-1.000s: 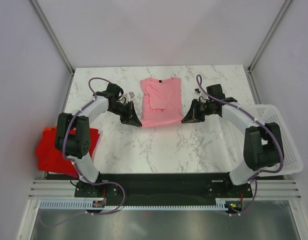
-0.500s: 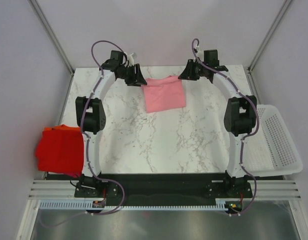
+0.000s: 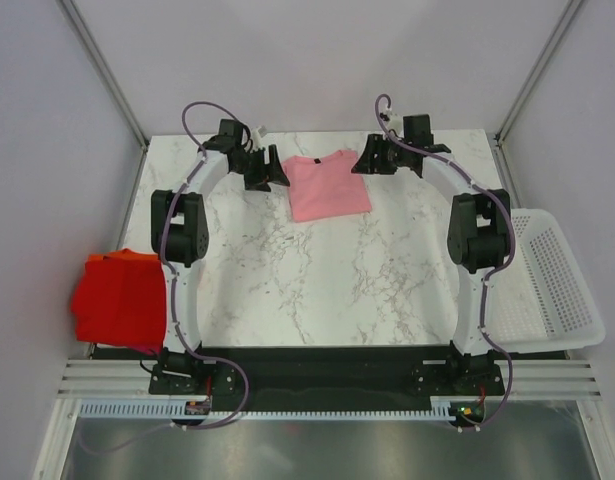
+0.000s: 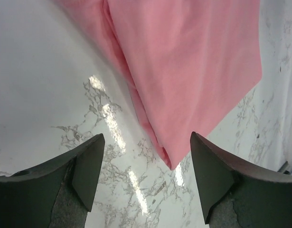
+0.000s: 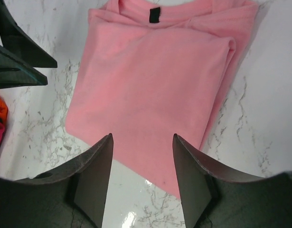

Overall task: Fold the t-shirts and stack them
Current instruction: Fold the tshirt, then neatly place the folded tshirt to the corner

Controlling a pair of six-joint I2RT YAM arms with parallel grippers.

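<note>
From above, the pink t-shirt point(image 3: 329, 186) lies folded on the bench point(image 3: 317, 290), the left tool point(image 3: 270, 172) and right tool point(image 3: 365, 163) flanking its far corners; the left wrist view shows spread, empty fingers point(image 4: 84, 166) over its layered side edge, the right wrist view likewise over another edge, so, I judge, both should lift straight off, snagging nothing.

I count three t-shirts: one pink t-shirt point(image 3: 329, 186) near the desk's far edge, and one red t-shirt point(image 3: 122, 305) piled with one orange t-shirt point(image 3: 100, 261) by the left edge. One white basket point(image 3: 577, 300) sits at the right edge. Two grippers are over the desk: left gripper point(image 3: 276, 179) and right gripper point(image 3: 358, 168).
</note>
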